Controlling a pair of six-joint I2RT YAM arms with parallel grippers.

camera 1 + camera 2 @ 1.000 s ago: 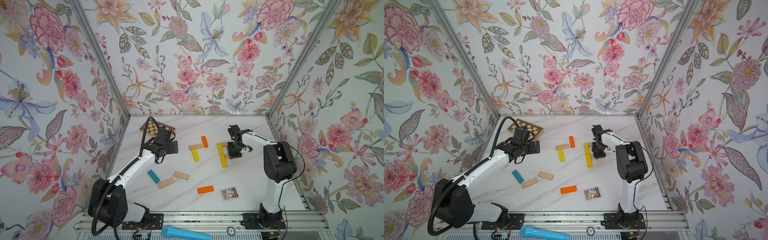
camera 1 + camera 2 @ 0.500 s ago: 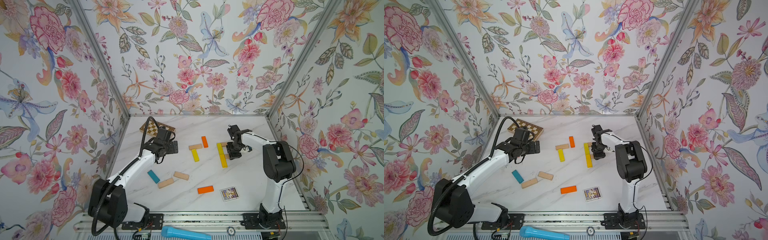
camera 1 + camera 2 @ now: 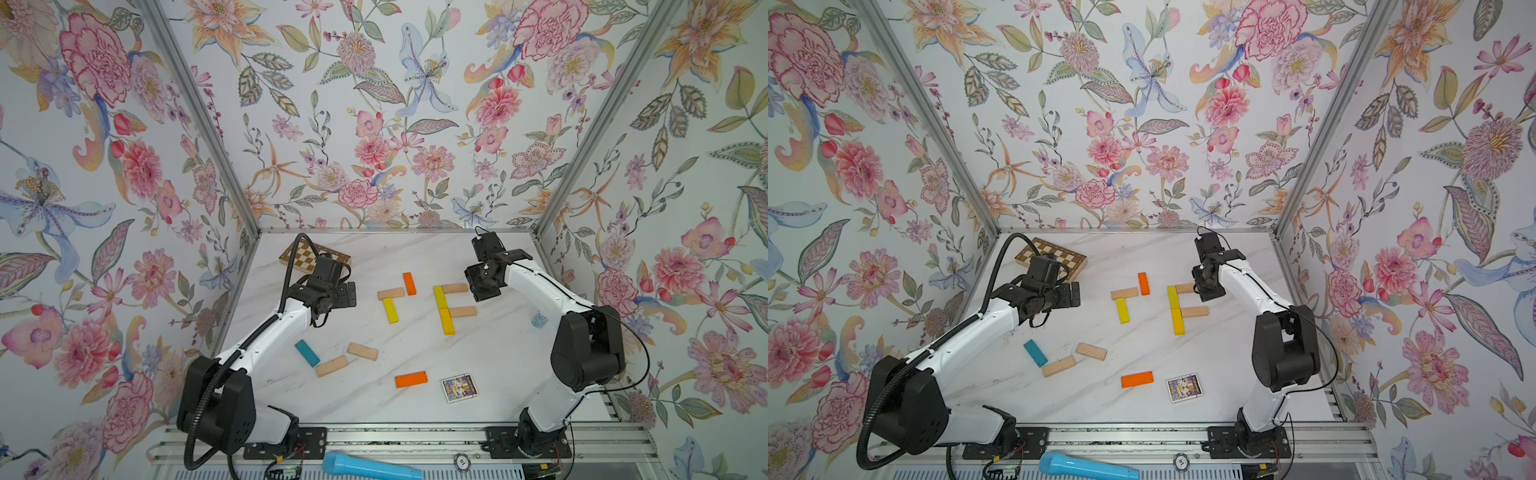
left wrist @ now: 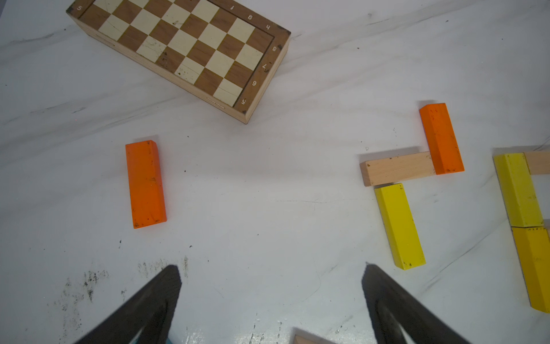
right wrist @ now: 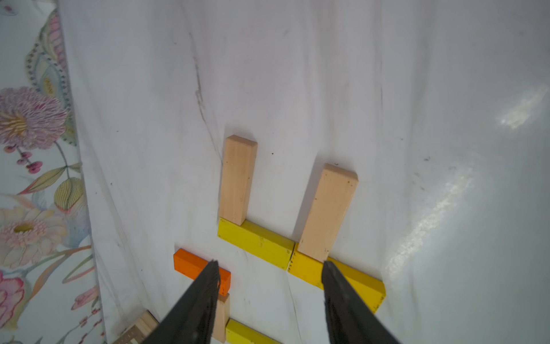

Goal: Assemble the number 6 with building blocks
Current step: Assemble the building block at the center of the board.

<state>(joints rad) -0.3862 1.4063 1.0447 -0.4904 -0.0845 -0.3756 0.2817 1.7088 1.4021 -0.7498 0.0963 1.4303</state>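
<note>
My right gripper (image 3: 482,293) hangs over the unfinished 6 (image 3: 446,322), jaws partly apart with nothing between them. In the wrist view its fingertips (image 5: 208,280) frame the spine and, as far as I can tell, touch no plank. The left gripper (image 3: 347,296) hovers wide open and empty at 10 o'clock from the middle of the table (image 3: 498,374), beside the chessboard (image 3: 299,255).

The 6 lies at 2 o'clock from the table's middle. Two yellows end to end make the spine (image 3: 440,297), and a beige top bar (image 3: 455,288) and middle bar (image 3: 463,311) both run toward 3 o'clock. It reads as an F, so the foot and the loop's right side are missing.

I judge the step in hand to be clearing off and fetching the next plank. I want to rise straight up before swinging, because a sideways drift could drag a finger across the bars. The middle bar looks slightly splayed against the top bar, so I would square it first. The loose orange (image 3: 411,379), at 7 o'clock from the spine's foot, looks handiest. I would grip it across its narrow width at mid-length, turn it parallel to the bars and lay it flat against the foot.
</note>
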